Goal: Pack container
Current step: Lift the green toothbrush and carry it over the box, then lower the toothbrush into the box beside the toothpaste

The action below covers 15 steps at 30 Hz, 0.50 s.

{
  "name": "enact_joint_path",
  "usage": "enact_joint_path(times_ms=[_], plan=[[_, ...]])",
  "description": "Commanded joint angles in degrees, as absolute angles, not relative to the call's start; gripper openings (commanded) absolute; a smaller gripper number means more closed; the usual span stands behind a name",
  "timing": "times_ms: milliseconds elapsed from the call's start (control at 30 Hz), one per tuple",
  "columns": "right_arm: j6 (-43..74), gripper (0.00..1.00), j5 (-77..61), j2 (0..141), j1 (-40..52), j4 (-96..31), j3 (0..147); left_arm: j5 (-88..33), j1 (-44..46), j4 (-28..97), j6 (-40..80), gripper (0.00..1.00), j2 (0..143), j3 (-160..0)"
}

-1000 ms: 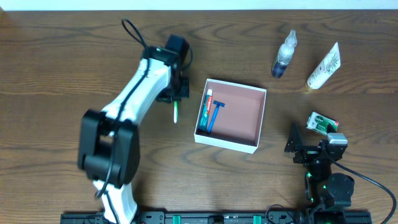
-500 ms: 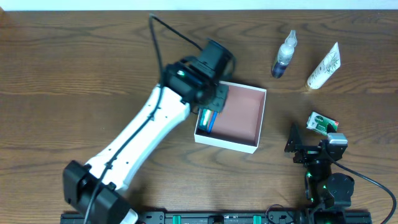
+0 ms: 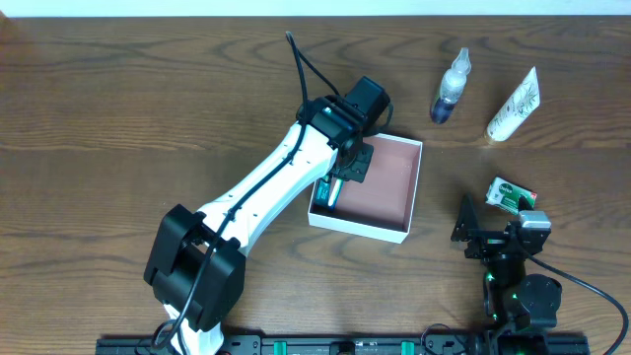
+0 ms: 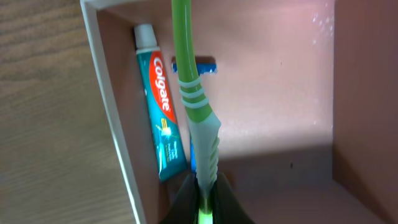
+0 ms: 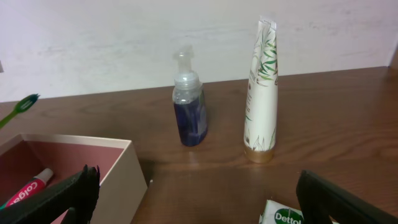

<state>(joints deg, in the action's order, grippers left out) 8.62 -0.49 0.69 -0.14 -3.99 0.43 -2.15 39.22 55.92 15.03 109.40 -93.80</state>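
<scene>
1. Pressed together, the left claw [image 4: 203, 200] is clamped on the handle end of a green toothbrush [image 4: 191, 93].
2. The toothbrush is held above the container [image 3: 360, 229], its handle pointing along the left wall.
3. The container is set at mid-table [image 3: 118, 118], between the two arms, with the left arm reaching over its far-left corner.
4. A toothpaste [image 4: 158, 112] and a blue razor [image 4: 198, 64] are laid side by side inside, by the left wall; the razor is partly hidden by the toothbrush.
5. The right claw [image 5: 198, 180] is spread wide with nothing between its fingers, and is kept right of the container, near the table's front edge.
6. A packet [image 3: 511, 193] is seen just beyond it.
7. A bottle [image 3: 451, 87] and a tube [image 3: 514, 106] are stood farther back, well apart from the container.
</scene>
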Motion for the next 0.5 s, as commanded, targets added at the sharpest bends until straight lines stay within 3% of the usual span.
enact_joint_path(times_ms=[0,467], plan=[[8.05,0.98,-0.69,0.32,-0.47,-4.25,0.32,-1.04,39.31,55.20,16.03,0.06,110.19,-93.89],[8.05,0.99,-0.69,0.32,-0.47,-4.23,0.32,-2.15,39.31,57.49,18.35,0.06,115.24,-93.56]])
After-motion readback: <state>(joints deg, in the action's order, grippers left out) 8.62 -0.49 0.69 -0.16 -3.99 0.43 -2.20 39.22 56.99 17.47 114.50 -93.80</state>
